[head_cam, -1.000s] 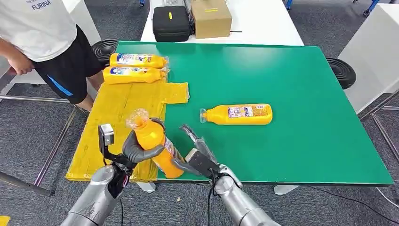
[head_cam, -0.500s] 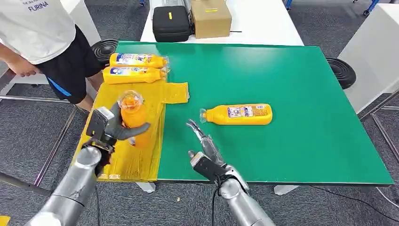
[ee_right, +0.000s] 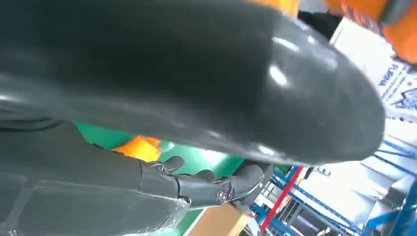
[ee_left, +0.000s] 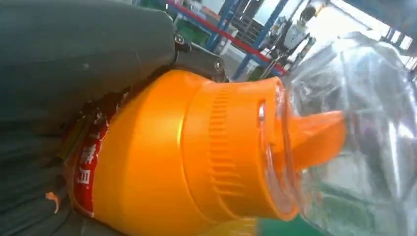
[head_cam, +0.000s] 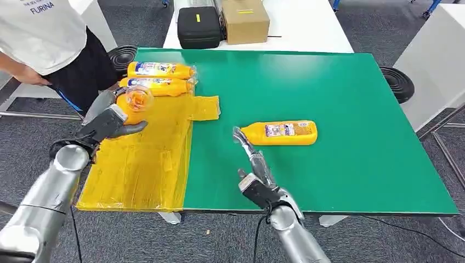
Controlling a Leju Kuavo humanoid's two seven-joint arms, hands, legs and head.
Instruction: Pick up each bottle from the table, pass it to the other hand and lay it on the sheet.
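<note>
Green table [head_cam: 340, 109] is carrying a yellow sheet [head_cam: 142, 159] along its left side, under the left hand [head_cam: 104, 125]. That hand is gripping an orange bottle [head_cam: 131, 104], clear cap [ee_left: 354, 123] facing the camera, just short of two bottles [head_cam: 159, 78] lying on the sheet. Right hand [head_cam: 256, 174] is hovering empty, fingers apparently straight, pointing at another bottle [head_cam: 281, 132] just beyond its fingertips.

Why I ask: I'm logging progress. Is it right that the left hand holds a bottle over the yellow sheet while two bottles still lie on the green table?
Not quite. The head view shows one bottle on the green of the table; the other two bottles lie at the yellow sheet's far end. The left hand does hold a bottle over the sheet.
</note>
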